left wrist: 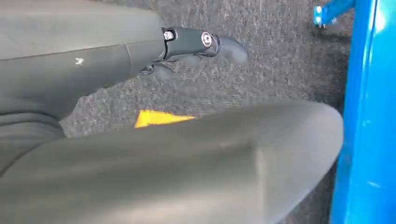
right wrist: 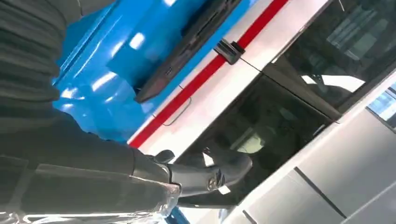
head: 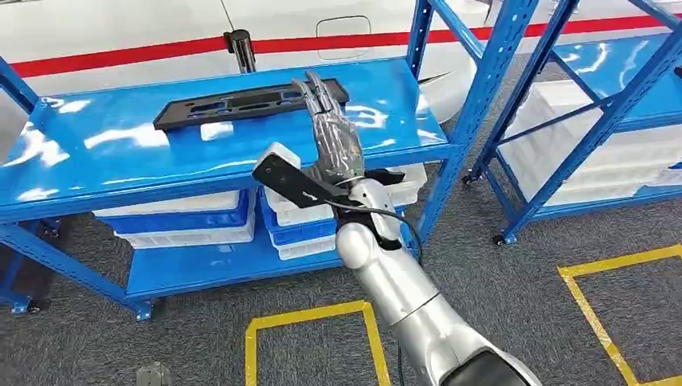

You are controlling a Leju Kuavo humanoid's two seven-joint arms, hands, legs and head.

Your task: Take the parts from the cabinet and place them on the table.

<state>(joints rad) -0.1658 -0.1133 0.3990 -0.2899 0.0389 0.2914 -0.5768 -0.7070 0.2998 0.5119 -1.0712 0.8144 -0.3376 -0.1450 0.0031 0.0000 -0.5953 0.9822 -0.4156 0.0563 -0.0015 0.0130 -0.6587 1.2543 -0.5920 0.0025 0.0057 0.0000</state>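
On the top shelf (head: 121, 153) of the blue rack lies a long, flat black part (head: 241, 104), its long axis running across the shelf from left to right and rising slightly toward the far right end. Slots run along its upper face. The right hand (head: 334, 137) reaches over the shelf's front edge with its fingers (head: 318, 92) stretched forward and close together, their tips over the part's right end. They are not wrapped around it, and whether they touch it cannot be told from the head view.

In the right wrist view the same part (right wrist: 187, 46) shows as a dark strip lying on the glossy blue surface, one end cut off by the picture's edge. The hand's ribbed cover and a dark finger (right wrist: 205, 175) sit close to the lens, with a white vehicle bearing a red stripe (right wrist: 201, 77) beyond; the fingertips are hidden here.

The left wrist view looks down at grey carpet (left wrist: 280, 60) beside a blue rack post (left wrist: 369, 116). The left hand (left wrist: 140, 60) is blurred; one dark finger (left wrist: 205, 44) sticks out straight, holding nothing.

Below the top shelf, white and blue bins (head: 185, 221) are stacked, partly hidden by the shelf edge. Yellow tape (head: 310, 318) marks the floor.
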